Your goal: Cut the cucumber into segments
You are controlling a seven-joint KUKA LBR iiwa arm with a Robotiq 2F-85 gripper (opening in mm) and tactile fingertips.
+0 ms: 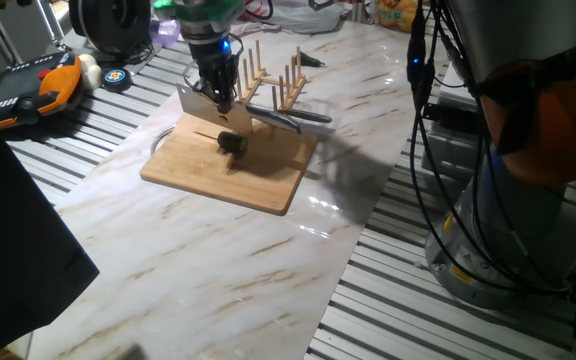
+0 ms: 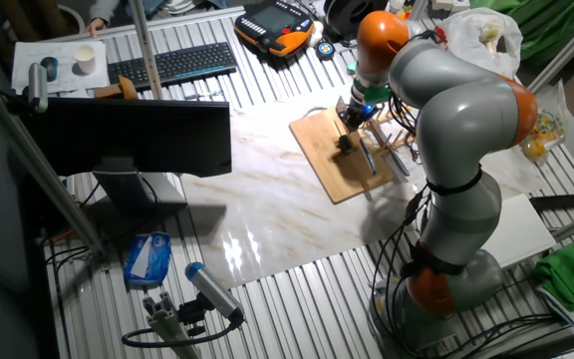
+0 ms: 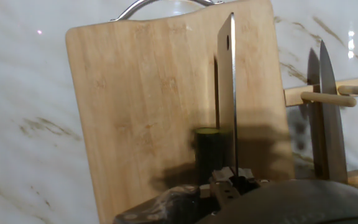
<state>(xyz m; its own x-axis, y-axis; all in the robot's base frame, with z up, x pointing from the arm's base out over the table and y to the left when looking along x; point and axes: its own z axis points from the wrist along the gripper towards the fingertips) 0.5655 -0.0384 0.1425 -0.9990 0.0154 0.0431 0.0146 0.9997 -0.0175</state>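
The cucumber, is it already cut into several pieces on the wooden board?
No, the cucumber lies as one short whole piece on the wooden board, with the knife blade beside it.

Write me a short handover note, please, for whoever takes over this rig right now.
Hand: shut on the cleaver, blade edge down over the wooden board.
Cucumber: lies on the board, to the left of the blade in the hand view; its pale cut end faces the camera. Whether the blade touches it cannot be told.
Nearby: a second knife rests against the wooden rack behind the board.
Done: cleaver picked up and brought to the cucumber. No separate segments are visible on the board.
Left: cut the cucumber into segments.
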